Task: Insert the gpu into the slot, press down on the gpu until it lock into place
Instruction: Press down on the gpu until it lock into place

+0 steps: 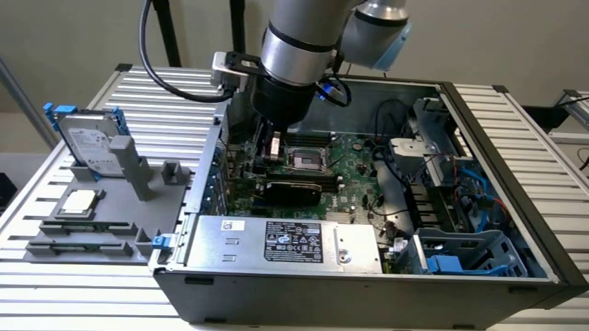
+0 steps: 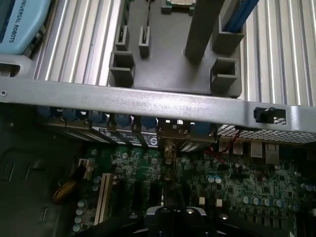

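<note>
Nearest us, a silver power-supply box (image 1: 285, 241) sits along the near side of the open computer case (image 1: 515, 276). Behind it the gpu (image 1: 292, 189) stands on edge on the motherboard (image 1: 354, 179), apparently seated over its slot. Our tool (image 1: 273, 148) hangs just above the gpu, poised to press; we cannot tell its grip.

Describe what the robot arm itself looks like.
The arm is a silver-grey metal tube with black rings and a light-blue joint cap. A black cable loops beside it. Its lower end is black. In the wrist view, a blue cover reads "UNIVERSAL ROBOTS".
</note>
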{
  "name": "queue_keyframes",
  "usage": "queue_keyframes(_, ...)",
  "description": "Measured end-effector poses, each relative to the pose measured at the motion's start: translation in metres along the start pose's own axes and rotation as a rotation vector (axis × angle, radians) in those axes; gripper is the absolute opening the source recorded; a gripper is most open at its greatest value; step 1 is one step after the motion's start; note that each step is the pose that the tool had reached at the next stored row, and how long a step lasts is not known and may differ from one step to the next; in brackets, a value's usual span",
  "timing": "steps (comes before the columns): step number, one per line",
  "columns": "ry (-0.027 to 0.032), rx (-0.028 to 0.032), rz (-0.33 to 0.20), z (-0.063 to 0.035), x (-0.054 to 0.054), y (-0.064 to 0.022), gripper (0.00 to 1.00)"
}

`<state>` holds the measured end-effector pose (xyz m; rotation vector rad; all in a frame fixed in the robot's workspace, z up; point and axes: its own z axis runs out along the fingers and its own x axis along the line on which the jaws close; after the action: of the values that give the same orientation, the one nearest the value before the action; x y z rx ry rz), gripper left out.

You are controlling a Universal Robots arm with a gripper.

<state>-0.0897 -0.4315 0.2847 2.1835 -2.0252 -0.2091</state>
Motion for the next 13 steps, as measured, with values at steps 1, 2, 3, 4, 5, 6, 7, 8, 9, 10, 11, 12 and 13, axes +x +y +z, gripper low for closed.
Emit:
queue_keyframes(1, 0.0015, 0.0179, 0.0, 0.0, 0.0, 0.0, 0.11)
queue_keyframes(2, 0.0032, 0.0358, 0.0, 0.0, 0.0, 0.0, 0.11)
queue_keyframes(3, 0.0047, 0.0555, 0.0, 0.0001, 0.0, 0.0, 0.11)
queue_keyframes(4, 0.0063, 0.0734, 0.0, 0.0, 0.0, 0.0, 0.11)
queue_keyframes(5, 0.0079, 0.0901, 0.0, 0.0, 0.0, 0.0, 0.11)
queue_keyframes(6, 0.0092, 0.1082, 0.0, 0.0, 0.0, 0.0, 0.11)
queue_keyframes(7, 0.0108, 0.1265, 0.0, 0.0, 0.0, -0.0001, 0.11)
queue_keyframes(8, 0.0122, 0.1456, 0.0, 0.0, 0.0, -0.0004, 0.11)
queue_keyframes(9, 0.0135, 0.163, 0.0, -0.0002, 0.0001, -0.0011, 0.11)
queue_keyframes(10, 0.0145, 0.1755, 0.0, -0.0004, 0.0001, -0.0016, 0.11)
queue_keyframes(11, 0.0148, 0.1803, 0.0, -0.0006, 0.0002, -0.0019, 0.11)
queue_keyframes(12, 0.0137, 0.1805, 0.0, -0.0006, 0.0002, -0.0022, 0.11)
queue_keyframes(13, 0.0135, 0.1798, 0.0, -0.0007, 0.0002, -0.0022, 0.11)
